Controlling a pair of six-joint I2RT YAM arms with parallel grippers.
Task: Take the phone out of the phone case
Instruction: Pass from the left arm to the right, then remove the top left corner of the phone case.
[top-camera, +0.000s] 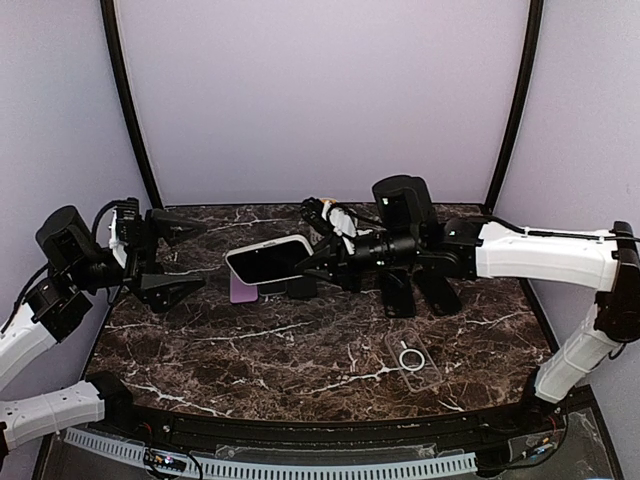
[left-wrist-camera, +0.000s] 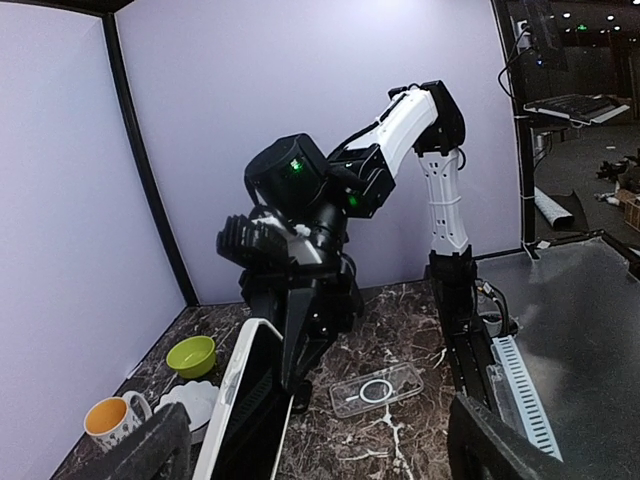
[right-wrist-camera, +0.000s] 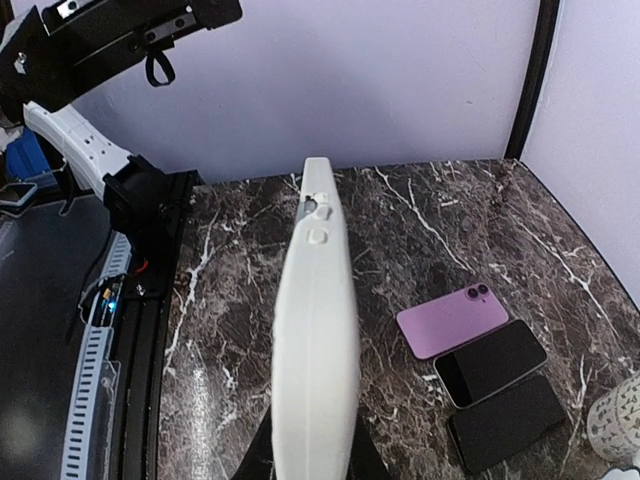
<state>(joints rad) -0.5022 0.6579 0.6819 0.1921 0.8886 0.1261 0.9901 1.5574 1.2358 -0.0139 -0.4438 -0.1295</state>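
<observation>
A phone in a white phone case (top-camera: 270, 260) hangs edge-up above the middle of the marble table, dark screen toward the camera. My right gripper (top-camera: 310, 270) is shut on its right end. From the right wrist the case's white side (right-wrist-camera: 315, 340) with its buttons fills the centre, and the dark fingertips (right-wrist-camera: 255, 460) clamp it at the bottom. My left gripper (top-camera: 185, 260) stands open just left of the phone, apart from it. In the left wrist view the cased phone (left-wrist-camera: 245, 410) sits between the wide-set fingers (left-wrist-camera: 140, 450).
An empty clear case (top-camera: 412, 358) lies flat at the front right, the same clear case (left-wrist-camera: 377, 388) showing in the left wrist view. A purple phone (right-wrist-camera: 460, 320) and two black phones (right-wrist-camera: 490, 362) lie under the held one. A green bowl (left-wrist-camera: 191, 355), a mug (left-wrist-camera: 112, 420) and a white dish (left-wrist-camera: 195, 400) stand nearby.
</observation>
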